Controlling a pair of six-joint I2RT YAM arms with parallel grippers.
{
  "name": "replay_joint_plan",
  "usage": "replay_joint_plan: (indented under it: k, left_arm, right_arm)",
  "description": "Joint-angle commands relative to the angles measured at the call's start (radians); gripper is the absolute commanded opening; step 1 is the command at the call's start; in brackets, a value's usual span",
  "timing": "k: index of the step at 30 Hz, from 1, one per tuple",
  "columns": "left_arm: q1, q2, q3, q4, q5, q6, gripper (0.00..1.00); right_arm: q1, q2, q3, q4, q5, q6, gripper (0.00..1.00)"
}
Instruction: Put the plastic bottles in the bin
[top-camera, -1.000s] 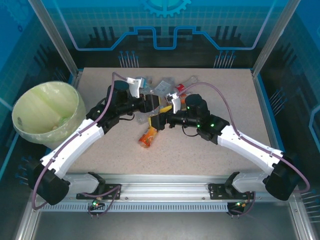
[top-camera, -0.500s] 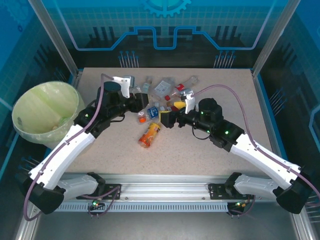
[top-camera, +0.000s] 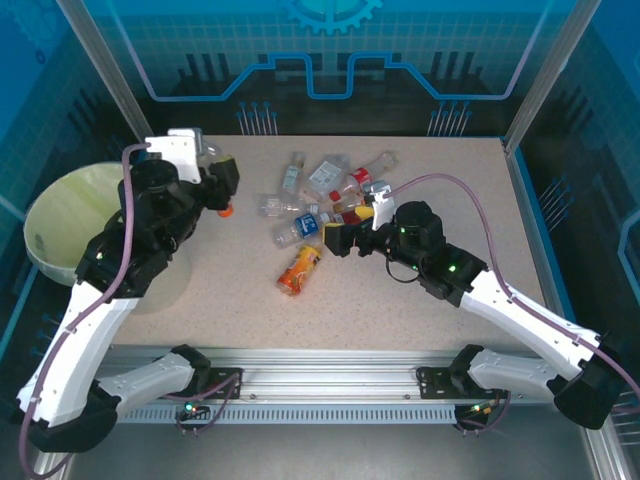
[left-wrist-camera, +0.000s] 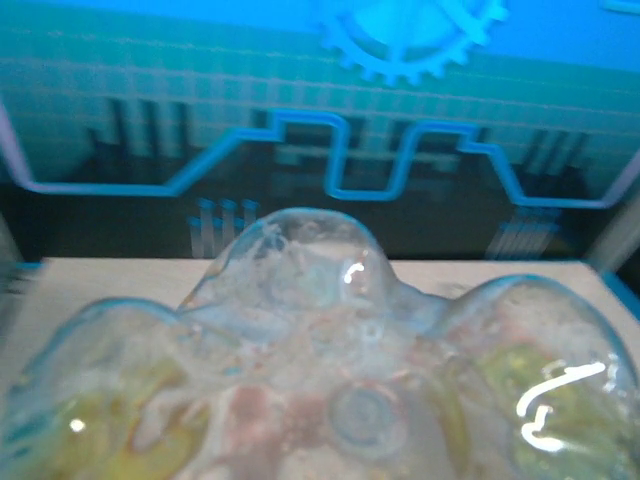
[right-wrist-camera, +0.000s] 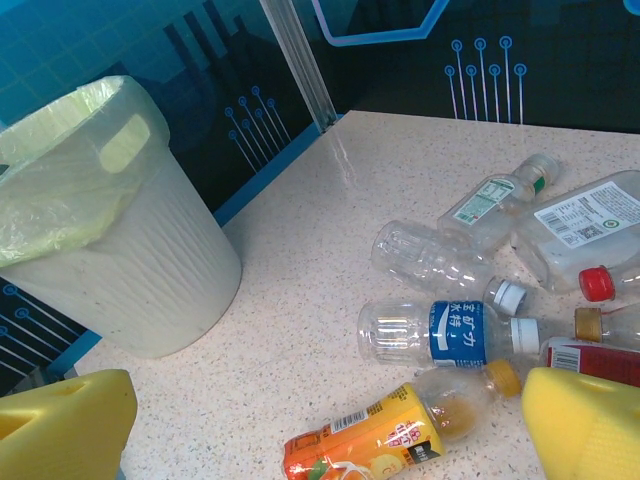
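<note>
My left gripper (top-camera: 222, 186) is shut on a clear plastic bottle (top-camera: 226, 208) with an orange cap, held above the table's far left beside the bin (top-camera: 55, 215). In the left wrist view that bottle's ribbed base (left-wrist-camera: 320, 380) hides the fingers. My right gripper (top-camera: 338, 238) stands open over the table's middle, its yellow fingers (right-wrist-camera: 590, 420) apart and nothing between them. An orange-labelled bottle (top-camera: 299, 268) (right-wrist-camera: 385, 438) lies just in front of it. A blue-labelled bottle (right-wrist-camera: 450, 332) and a clear one (right-wrist-camera: 430, 258) lie beyond. The pale yellow-green bin (right-wrist-camera: 90, 170) has a bag lining.
Several more bottles (top-camera: 335, 180) lie in a loose pile at the table's far middle, some with red caps (right-wrist-camera: 597, 283). Metal frame posts (top-camera: 110, 85) stand at the back corners. The table (top-camera: 400, 310) has bare surface toward the front.
My left arm has swung left from the pile toward the bin, carrying the bottle. My right arm has drawn back a little to the right, still open.
</note>
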Motion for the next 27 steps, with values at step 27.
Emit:
replay_joint_plan:
  k: [27]
  left_arm:
    - [1.038,0.232,-0.045,-0.105,0.389,-0.244,0.53]
  right_arm:
    - [-0.001,0.01,0.02,-0.057,0.023,-0.012,1.0]
